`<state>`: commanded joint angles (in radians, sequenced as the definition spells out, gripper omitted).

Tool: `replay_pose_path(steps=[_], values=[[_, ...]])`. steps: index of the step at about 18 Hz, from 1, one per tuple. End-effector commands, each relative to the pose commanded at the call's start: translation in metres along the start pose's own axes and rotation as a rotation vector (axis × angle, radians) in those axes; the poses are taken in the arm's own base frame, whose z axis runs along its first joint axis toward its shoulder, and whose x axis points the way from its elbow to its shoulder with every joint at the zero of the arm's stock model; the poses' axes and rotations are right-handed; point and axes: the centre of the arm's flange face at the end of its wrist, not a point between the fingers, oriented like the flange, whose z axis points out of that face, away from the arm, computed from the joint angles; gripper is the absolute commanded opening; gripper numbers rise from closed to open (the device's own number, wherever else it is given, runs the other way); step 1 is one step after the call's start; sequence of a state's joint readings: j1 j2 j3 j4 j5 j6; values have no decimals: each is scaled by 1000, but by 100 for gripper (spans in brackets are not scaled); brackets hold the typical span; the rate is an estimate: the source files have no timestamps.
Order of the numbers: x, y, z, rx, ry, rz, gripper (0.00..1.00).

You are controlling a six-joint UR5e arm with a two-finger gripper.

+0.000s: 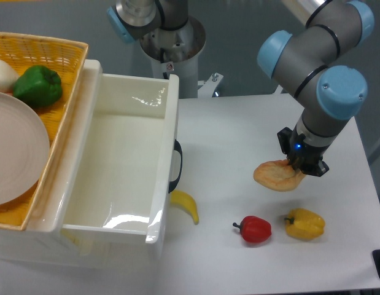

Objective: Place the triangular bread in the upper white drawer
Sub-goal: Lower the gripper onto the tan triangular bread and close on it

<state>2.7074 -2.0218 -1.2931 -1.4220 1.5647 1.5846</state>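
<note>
The triangular bread (275,176), flat and tan-orange with a paler centre, is held above the white table at the right. My gripper (302,165) points straight down over the bread's right edge, and its dark fingertips meet that edge. The jaws are closed on the bread. The upper white drawer (166,132) stands pulled open at the left, deep and glossy, with nothing inside and a dark curved handle (177,166) on its front.
A small yellow banana (186,206) lies just right of the drawer front. A red pepper (255,228) and a yellow pepper (305,224) sit near the table's front edge. A yellow wicker basket (72,67) with a green pepper (38,86) and a plate sits above the drawer at far left.
</note>
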Motion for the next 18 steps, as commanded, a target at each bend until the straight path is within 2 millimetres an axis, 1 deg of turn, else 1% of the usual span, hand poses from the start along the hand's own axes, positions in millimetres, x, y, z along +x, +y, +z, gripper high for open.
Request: replay_pose_path(steps=[5,7,11,12,13,14,18], values=[[4,-2,-8,12,-6,-11,0],[5,-9,-7,50,-3,-9,0],[8,-20,-11,56,-9,3,0],[10,-20,-15,59,-15,4,0],[12,-23,-13,75,-10,4,0],[15,-25,-17,102,-14,-8,0],[36,-30,-38,192,-28,-62,0]])
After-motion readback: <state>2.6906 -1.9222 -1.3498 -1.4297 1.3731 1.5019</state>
